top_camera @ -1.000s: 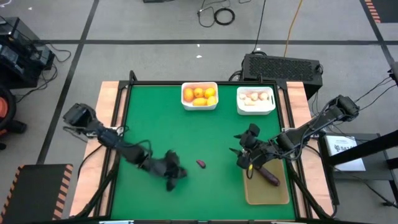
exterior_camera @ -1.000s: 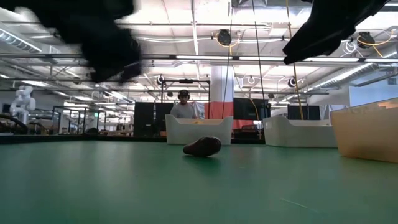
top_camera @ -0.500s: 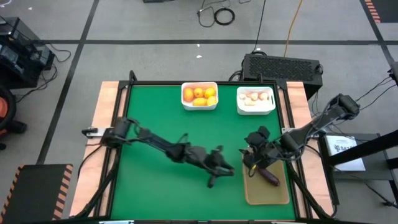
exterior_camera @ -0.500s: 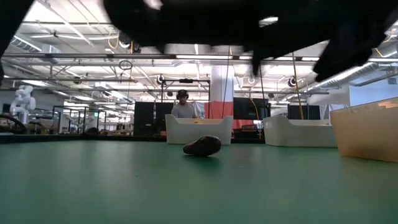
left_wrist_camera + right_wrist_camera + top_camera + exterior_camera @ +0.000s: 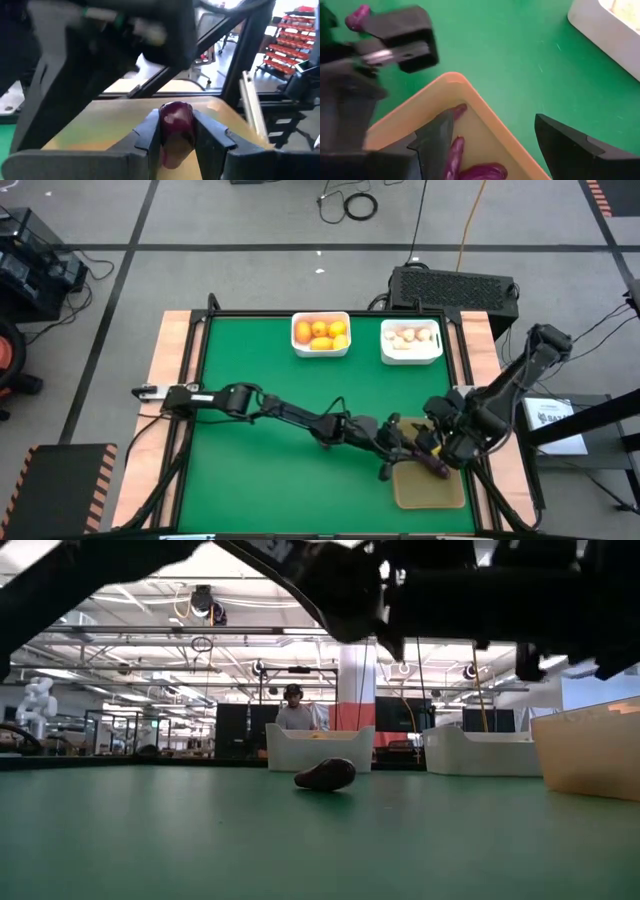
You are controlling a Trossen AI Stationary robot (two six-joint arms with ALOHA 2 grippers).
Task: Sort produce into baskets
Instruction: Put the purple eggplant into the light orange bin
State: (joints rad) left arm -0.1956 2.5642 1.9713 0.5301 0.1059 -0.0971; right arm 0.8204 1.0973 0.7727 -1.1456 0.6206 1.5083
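Left gripper [image 5: 392, 452] reached the tray [image 5: 430, 490], carrying produce [image 5: 175, 125].

Bright, even light pours down from overhead onto the green counter [image 5: 270, 380], shadows barely showing in the high view. In the low view, long ceiling strip lights [image 5: 300, 635] glare white while the arms up close go black and smeared. The left wrist view is soft, the dark purple piece [image 5: 176, 130] blurred. The right wrist view smears the other arm's claw [image 5: 395, 42].
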